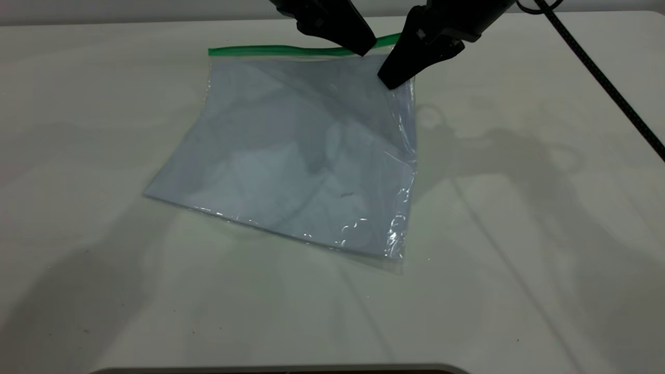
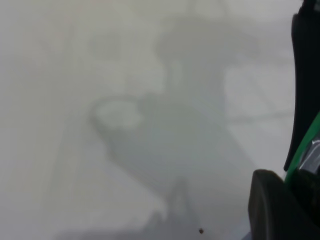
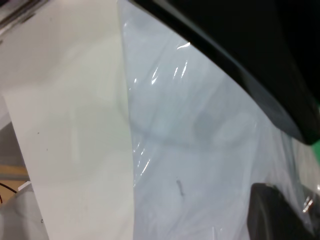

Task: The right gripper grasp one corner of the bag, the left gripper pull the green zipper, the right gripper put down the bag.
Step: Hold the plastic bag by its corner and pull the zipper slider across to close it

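The bag [image 1: 301,156] lies on the white table [image 1: 519,234] with its far edge lifted; the near corners rest on the table toward 6 and 8 o'clock of the exterior view. The zipper [image 1: 270,50] runs along the far edge at about 12 o'clock, rising toward 1 o'clock.

The right pincer [image 1: 392,80] comes down from 1 o'clock and is closed on the bag's corner [image 1: 402,78], where the zipper meets the crinkly side edge, holding that corner up off the table. In the right wrist view the dark fingers [image 3: 270,70] press against the clear plastic [image 3: 200,150], with white sheets showing through.

The left pincer [image 1: 363,48] reaches in from 12 o'clock, its tip on the zipper just beside the right pincer. In the left wrist view the green strip [image 2: 305,150] passes between its black fingers [image 2: 272,205], so it grips the zipper; the slider cannot be made out.

A black cable [image 1: 597,78] runs off toward 3 o'clock.
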`<move>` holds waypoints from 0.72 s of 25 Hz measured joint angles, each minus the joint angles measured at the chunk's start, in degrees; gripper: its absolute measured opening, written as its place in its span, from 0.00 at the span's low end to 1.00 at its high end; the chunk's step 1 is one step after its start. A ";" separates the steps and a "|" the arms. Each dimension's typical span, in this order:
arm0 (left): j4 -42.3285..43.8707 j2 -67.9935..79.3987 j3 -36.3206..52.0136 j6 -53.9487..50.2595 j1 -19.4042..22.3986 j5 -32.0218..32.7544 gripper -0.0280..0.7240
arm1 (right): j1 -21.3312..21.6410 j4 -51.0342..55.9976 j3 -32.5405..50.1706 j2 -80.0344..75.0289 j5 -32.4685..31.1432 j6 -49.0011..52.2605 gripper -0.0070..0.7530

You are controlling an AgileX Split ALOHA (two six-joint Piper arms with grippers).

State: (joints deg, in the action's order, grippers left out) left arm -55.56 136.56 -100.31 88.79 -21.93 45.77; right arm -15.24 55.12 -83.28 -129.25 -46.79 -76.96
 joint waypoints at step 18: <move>-0.83 -0.11 -0.05 0.97 0.62 -2.07 0.13 | 3.28 2.11 -0.27 0.34 -1.32 -0.24 0.05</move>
State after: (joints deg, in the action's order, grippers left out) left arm -56.39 136.45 -100.36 89.76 -21.31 43.69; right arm -11.95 57.23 -83.55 -128.92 -48.11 -77.20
